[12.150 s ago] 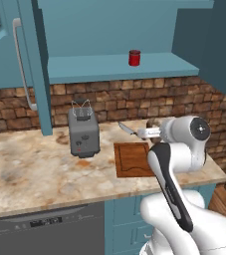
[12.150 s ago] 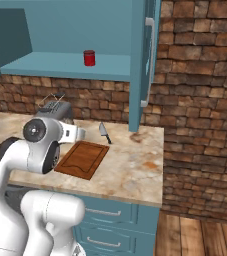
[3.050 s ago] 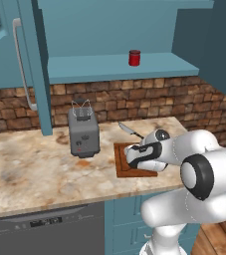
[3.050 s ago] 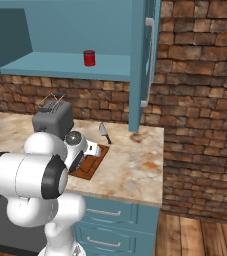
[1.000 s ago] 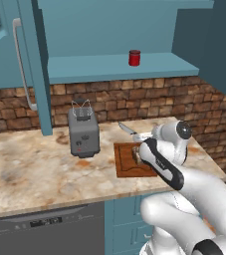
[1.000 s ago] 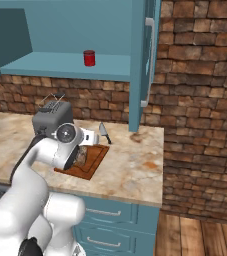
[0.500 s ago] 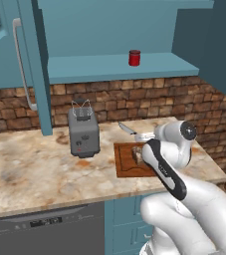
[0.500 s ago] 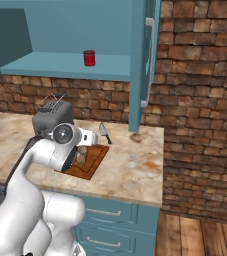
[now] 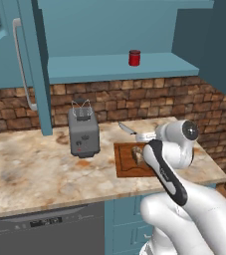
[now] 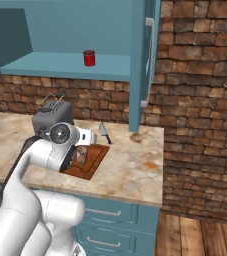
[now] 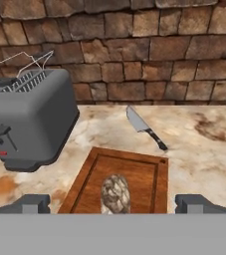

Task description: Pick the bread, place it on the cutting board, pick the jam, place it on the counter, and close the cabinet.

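1. Dark finger tips of the gripper stand wide apart and hold nothing, one at each lower corner of the hand view, with the bread between and beyond them.
2. Bread: brown, speckled, round-topped chunk, sitting on the cutting board near its middle, free of the fingers.
3. Cutting board: reddish-brown wood with a groove round the edge; bare wood lies on every side of the bread.
4. Knife: lies just past the board's far corner, apart from it.
5. Toaster: grey, beside the board's left edge.
6. Counter: marbled stone, open to the right of the board up to the brick wall.
7. Jam: red jar on the teal shelf of the cabinet, whose doors stand open.
8. Change: three seconds ago the hand was low over the board; it has since drawn back.
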